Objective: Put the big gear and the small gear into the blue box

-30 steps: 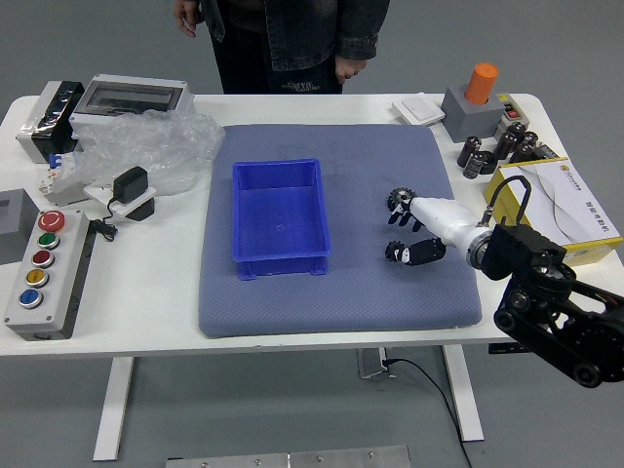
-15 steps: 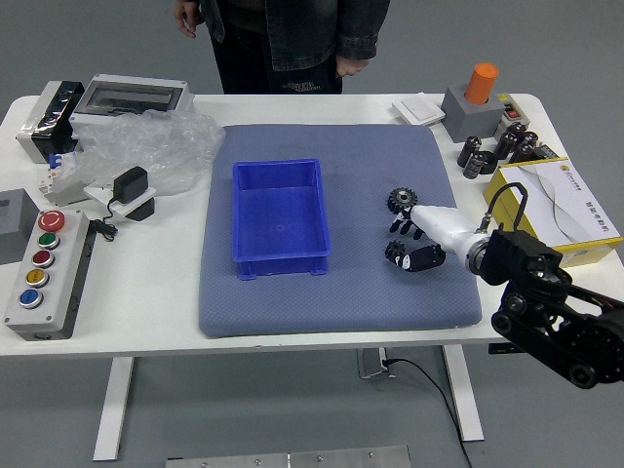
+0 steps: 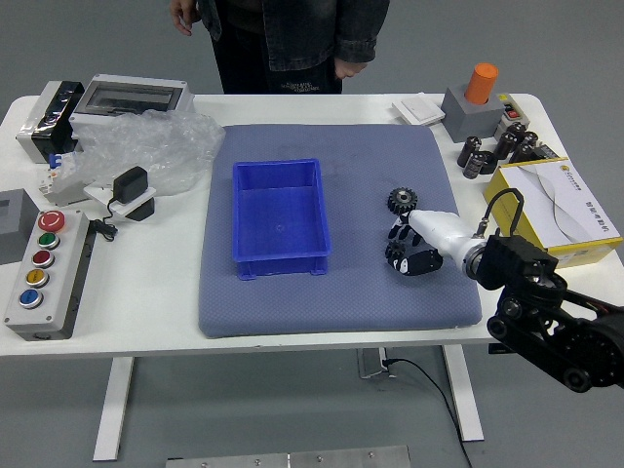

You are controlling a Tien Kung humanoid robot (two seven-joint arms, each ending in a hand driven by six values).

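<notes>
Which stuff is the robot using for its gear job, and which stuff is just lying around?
For the job:
- big gear
- small gear
- blue box
- robot's right hand, right by the small gear

Just lying around:
- box with colored buttons
- crumpled clear plastic
- yellow box
- orange thing

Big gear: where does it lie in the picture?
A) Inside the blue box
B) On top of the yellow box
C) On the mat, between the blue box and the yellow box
C: the big gear lies on the mat, with the blue box to its left in the picture and the yellow box to its right.
</notes>
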